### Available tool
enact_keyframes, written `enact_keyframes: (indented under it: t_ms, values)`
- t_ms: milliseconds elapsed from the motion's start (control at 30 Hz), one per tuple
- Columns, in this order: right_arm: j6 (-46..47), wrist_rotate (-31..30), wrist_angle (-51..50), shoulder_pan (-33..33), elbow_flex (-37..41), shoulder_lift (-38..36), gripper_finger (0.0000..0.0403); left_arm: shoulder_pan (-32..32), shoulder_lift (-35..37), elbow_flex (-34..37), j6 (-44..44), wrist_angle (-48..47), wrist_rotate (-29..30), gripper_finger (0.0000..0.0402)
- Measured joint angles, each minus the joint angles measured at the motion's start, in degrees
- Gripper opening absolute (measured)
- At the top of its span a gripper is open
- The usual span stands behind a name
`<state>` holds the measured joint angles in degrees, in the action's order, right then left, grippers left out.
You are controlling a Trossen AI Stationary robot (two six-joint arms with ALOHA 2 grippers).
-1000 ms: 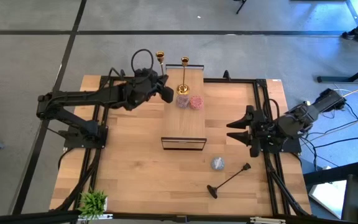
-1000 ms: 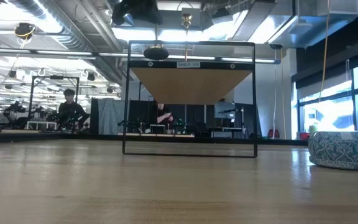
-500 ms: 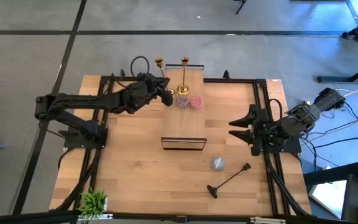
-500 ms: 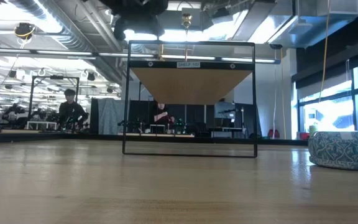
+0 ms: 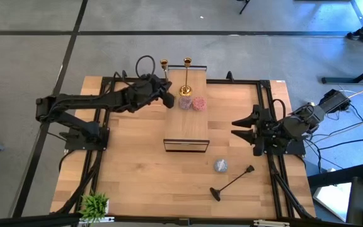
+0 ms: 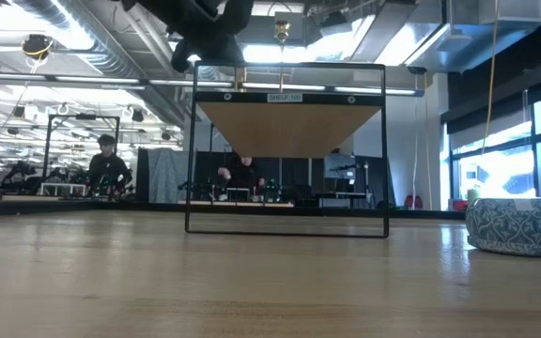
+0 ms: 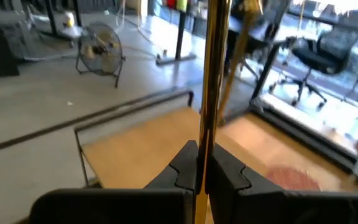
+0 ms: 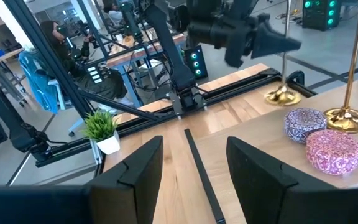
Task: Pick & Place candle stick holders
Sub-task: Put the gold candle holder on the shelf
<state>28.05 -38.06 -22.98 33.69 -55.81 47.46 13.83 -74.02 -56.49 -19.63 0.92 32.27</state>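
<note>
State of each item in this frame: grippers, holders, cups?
Left gripper: jaws shut on a gold candlestick holder, upright over the shelf.
Right gripper: jaws open, empty, waiting at the table's right side.
Second gold candlestick holder: standing upright.
Black candlestick holder: lying flat.
Pink cup: on the shelf.
Blue cup: on the table.

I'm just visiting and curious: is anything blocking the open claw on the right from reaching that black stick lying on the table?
Nothing visible does. The right gripper hangs open above bare table; the black candle stick holder lies nearer the front edge, beside the blue cup.

Wooden table (image 5: 137,157) carries plank (image 5: 186,107), blue cup (image 5: 220,166), black holder (image 5: 233,183).
</note>
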Motion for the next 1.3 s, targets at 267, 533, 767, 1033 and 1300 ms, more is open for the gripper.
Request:
enact_keyframes:
  t_ms: [267, 533, 767, 1033, 1300]
  values:
    - [-0.3, -1.2, -0.2, -0.7, 0.0, 0.0, 0.0181, -1.9, -0.8, 0.0, -0.8, -0.7, 1.1, 0.0010]
    - [-0.6, -1.1, -0.2, -1.5, 0.0, 0.0, 0.0181, -2.2, -2.2, 0.1, -1.3, -1.7, 1.2, 0.0010]
    - [-0.5, -0.9, -0.2, -1.5, 0.0, 0.0, 0.0181, -2.2, -3.0, 0.1, -2.1, -1.2, 1.2, 0.0010]
    - [-0.4, -0.9, -0.2, -1.5, 0.0, 0.0, 0.0181, -2.5, -3.1, 0.0, -2.1, -0.9, 0.1, 0.0010]
    - [-0.4, -0.9, -0.2, -1.5, 0.0, 0.0, 0.0181, -3.3, -3.1, 0.0, -2.2, -1.0, 1.1, 0.0010]
